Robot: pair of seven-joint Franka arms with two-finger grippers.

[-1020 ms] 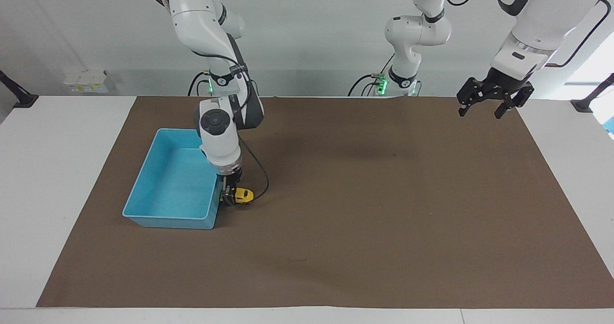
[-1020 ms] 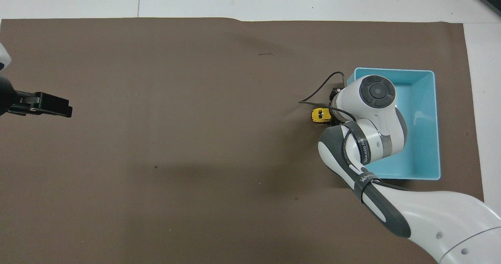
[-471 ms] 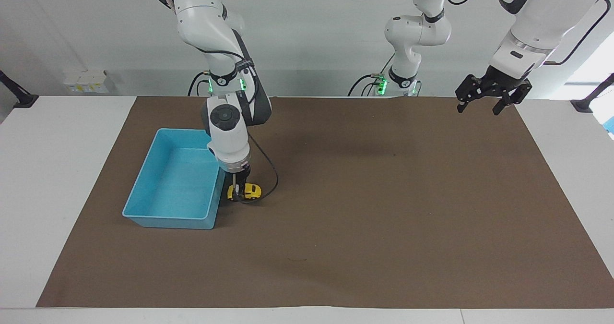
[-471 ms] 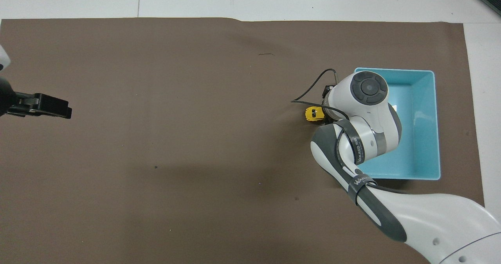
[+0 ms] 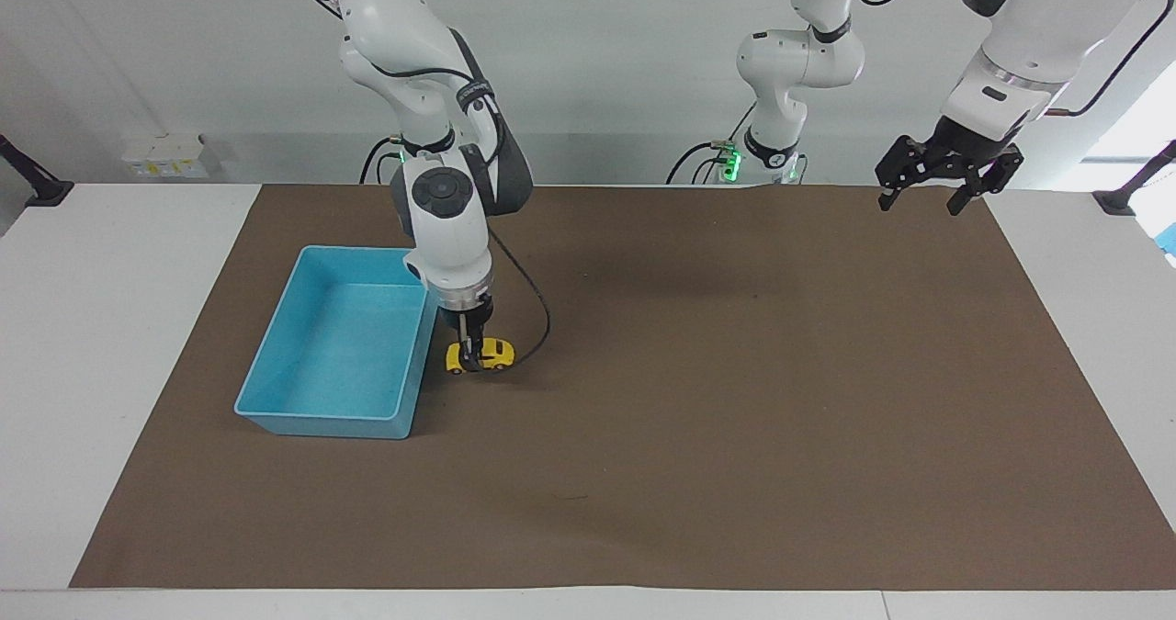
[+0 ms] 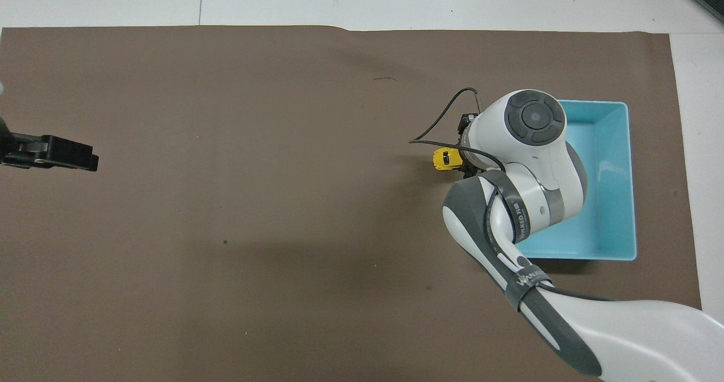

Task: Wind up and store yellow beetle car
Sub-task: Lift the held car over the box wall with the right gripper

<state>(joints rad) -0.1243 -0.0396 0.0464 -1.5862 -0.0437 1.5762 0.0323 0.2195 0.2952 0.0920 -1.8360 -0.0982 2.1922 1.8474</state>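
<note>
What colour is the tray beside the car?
Light blue. The tray shows best in the facing view, beside the yellow beetle car.

text | right arm (image 6: 512, 223) strap band — lettering, too small to read | nothing else

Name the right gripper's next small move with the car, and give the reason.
Probably lift it higher and carry it over the bin to put it in. The right gripper is shut on the car, whose wheels are off the mat, in the air beside the bin, not in it. The left gripper waits, open.
</note>
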